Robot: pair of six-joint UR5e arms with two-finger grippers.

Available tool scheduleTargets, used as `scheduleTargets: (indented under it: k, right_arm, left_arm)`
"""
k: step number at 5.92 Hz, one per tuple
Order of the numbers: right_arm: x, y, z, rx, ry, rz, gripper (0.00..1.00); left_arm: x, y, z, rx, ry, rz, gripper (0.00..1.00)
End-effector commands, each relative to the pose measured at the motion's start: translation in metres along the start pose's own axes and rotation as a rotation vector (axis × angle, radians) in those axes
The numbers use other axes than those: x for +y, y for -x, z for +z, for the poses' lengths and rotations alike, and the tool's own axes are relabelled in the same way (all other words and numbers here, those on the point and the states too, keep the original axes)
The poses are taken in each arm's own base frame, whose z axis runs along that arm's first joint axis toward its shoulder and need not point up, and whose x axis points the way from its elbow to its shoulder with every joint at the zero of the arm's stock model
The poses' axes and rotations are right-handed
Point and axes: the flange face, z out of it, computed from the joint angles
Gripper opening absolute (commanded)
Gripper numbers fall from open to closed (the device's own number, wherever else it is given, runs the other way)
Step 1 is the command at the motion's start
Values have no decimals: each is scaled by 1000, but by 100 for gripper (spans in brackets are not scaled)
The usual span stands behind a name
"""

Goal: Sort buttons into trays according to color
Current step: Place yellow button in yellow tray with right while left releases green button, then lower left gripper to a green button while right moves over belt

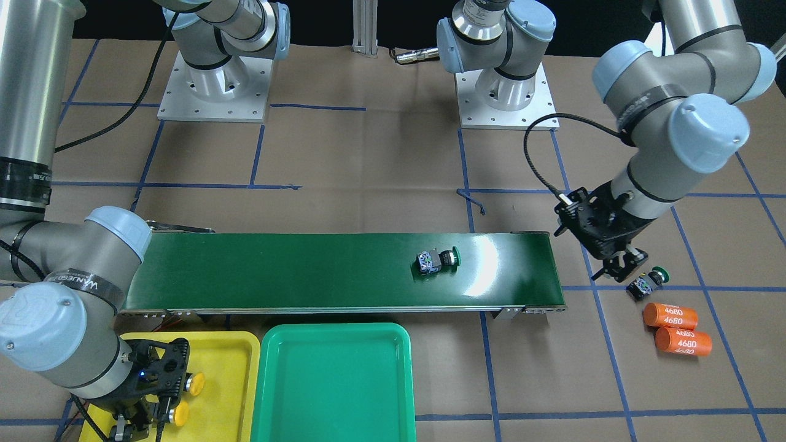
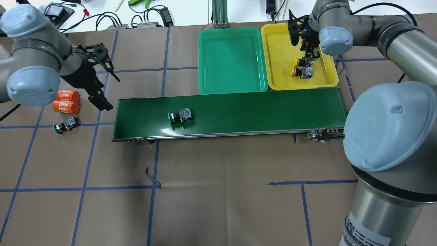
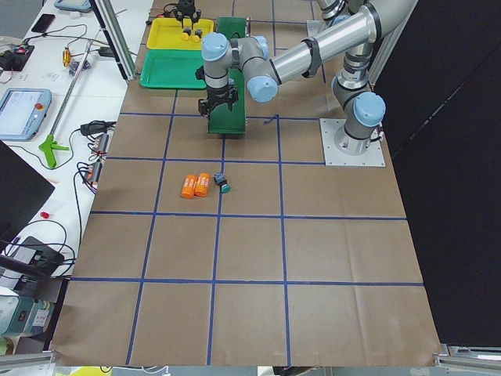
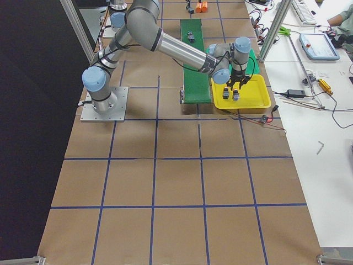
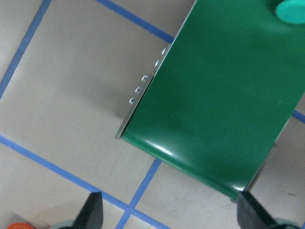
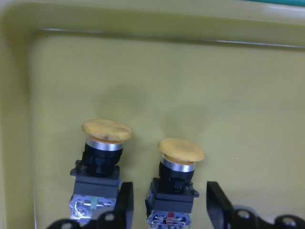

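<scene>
lifting straight up looks safest; right gripper (image 6: 169,204) spread astride a yellow mushroom-cap push-button (image 6: 181,150) lying in the shallow yellow plastic tray (image 6: 238,90), its twin (image 6: 106,131) just beside; left gripper (image 5: 171,212) spread, empty.

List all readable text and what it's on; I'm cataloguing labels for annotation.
"4680", printed twice on each orange cylinder.
"WANJEED" on the black band round the right arm; further letters are blurred.
The printed sticker low on that arm: too small to read.
The stickers on the buttons: too blurred to read.
</scene>
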Motion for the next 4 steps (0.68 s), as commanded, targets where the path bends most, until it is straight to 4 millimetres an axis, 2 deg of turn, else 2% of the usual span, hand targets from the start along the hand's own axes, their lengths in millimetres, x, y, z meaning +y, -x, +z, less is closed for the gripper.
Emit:
scheduleTargets:
  k: [1,2,3,4]
  right_arm:
    - [-5,1,-40,31,-3,29,100]
    - [-24,14,-79,-15,-12,101,100]
    - [-78,43,-127,-94,-18,120,100]
    - [-141,79,-151,-155,-16,152,100]
  left_arm:
    - [46,20,7,10,6,-79,99]
    - [74,33,9,9,6,-132,99]
    - [87,40,11,7,7,-156,99]
    - [91,42,21,2,14,-168,99]
